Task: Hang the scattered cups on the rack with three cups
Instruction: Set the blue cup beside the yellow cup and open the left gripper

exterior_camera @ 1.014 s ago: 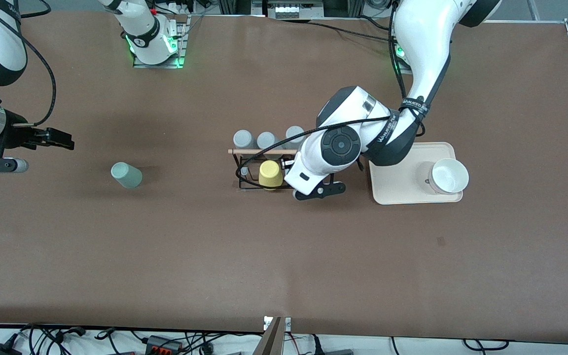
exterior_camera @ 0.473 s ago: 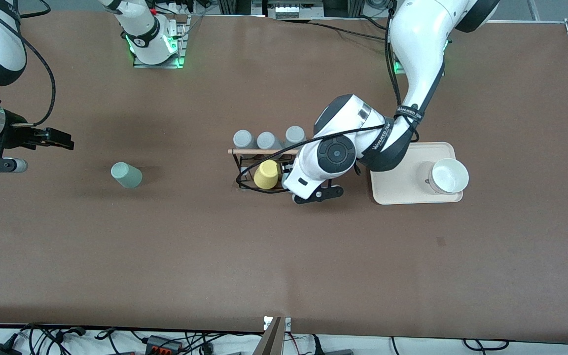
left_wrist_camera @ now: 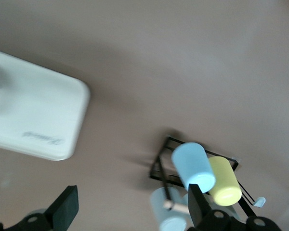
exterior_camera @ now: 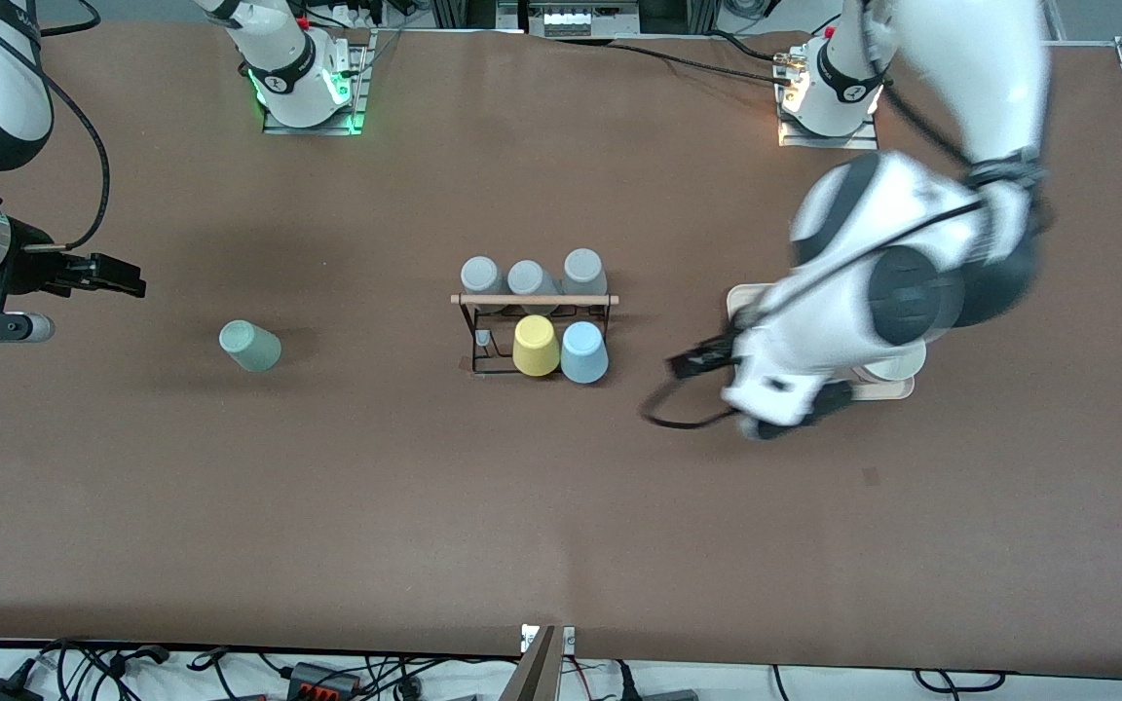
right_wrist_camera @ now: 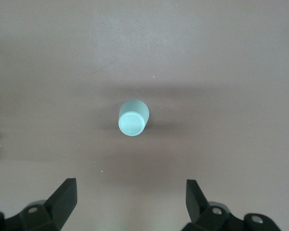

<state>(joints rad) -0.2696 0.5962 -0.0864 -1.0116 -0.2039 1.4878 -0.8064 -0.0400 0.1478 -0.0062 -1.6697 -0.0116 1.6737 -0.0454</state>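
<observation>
A brown table holds a small black wire rack [exterior_camera: 534,334] with a wooden rod across its top, at the middle. Three grey cups [exterior_camera: 529,276] hang upside down in a row on the rack, farther from the front camera. On the rack's nearer pegs a yellow cup [exterior_camera: 535,345] and a light blue cup [exterior_camera: 583,351] sit upside down, touching each other; one peg beside the yellow cup is bare.

The pale green cup [exterior_camera: 249,346] is alone on the table, well apart from the rack, toward the right arm's end. It rests mouth down with its flat base up.

The right gripper [right_wrist_camera: 130,204] hangs above the table near this cup, fingers spread wide and empty. The left gripper [left_wrist_camera: 132,209] is also open and empty, over the table between the rack and a cream tray [exterior_camera: 754,370].

The green cup looks light, rigid and smooth, probably plastic, so it should lift easily but could slip or tip if pinched off centre. With no handle, the best hold appears to be across its tapered sides, about halfway up, fingers squarely on either side.
</observation>
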